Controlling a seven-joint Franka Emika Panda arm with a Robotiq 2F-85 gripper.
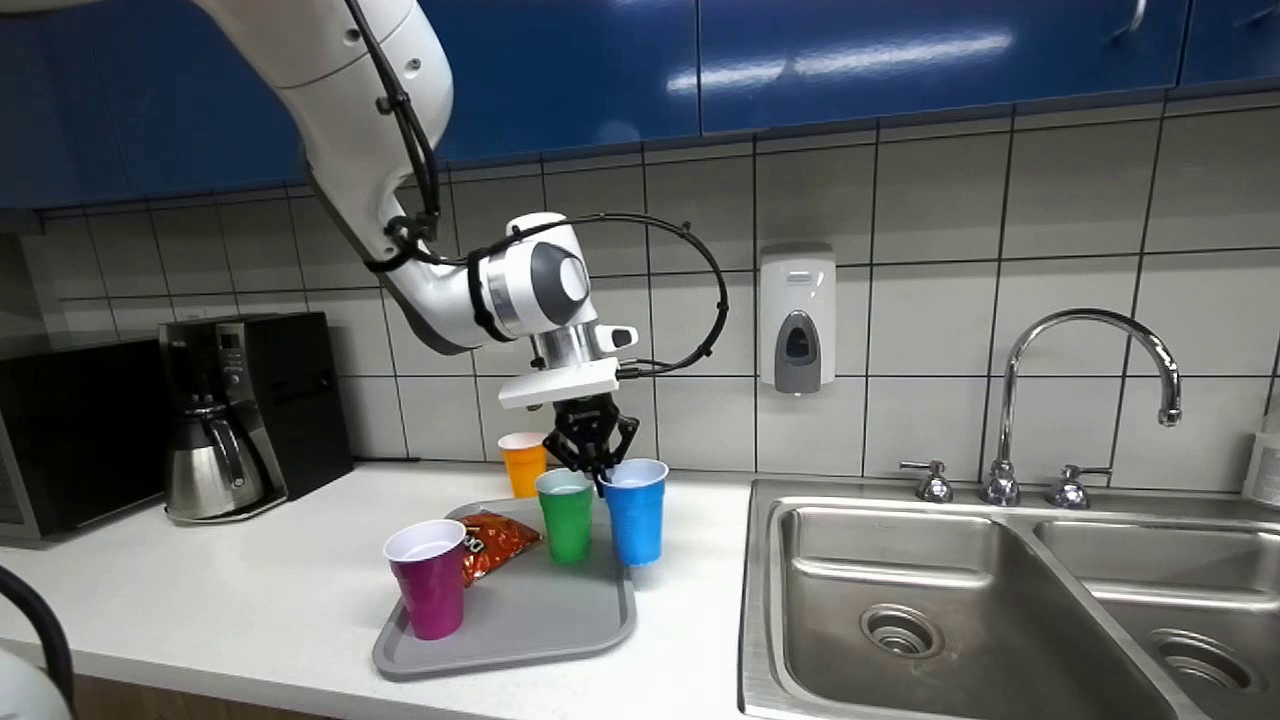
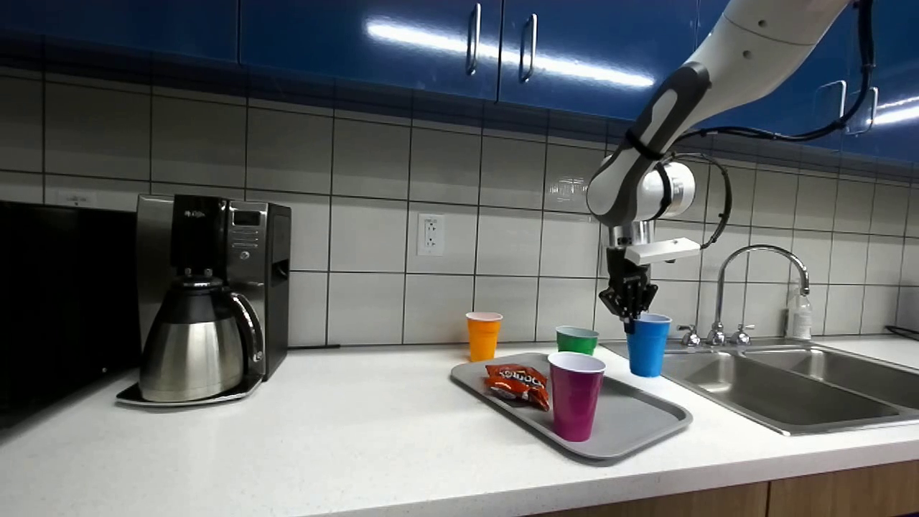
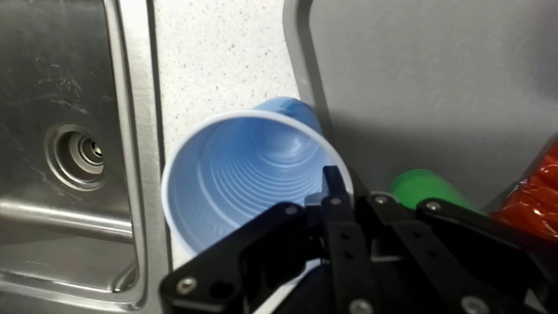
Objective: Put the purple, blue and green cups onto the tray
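One blue cup [image 1: 636,512], tool [image 3: 348,183] fingertip [image 3: 332,178] inside

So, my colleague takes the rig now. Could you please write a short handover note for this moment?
Hand: closed on the blue cup, at its rim.
Blue cup is about upright at the edge of the tray, on the sink side; I cannot tell whether its base is lifted.
The purple cup and green cup stand on the tray, with a snack bag.
The orange cup is just behind the tray, not part of the job.
Done: purple and green.
Left: set blue on the tray, then let go.
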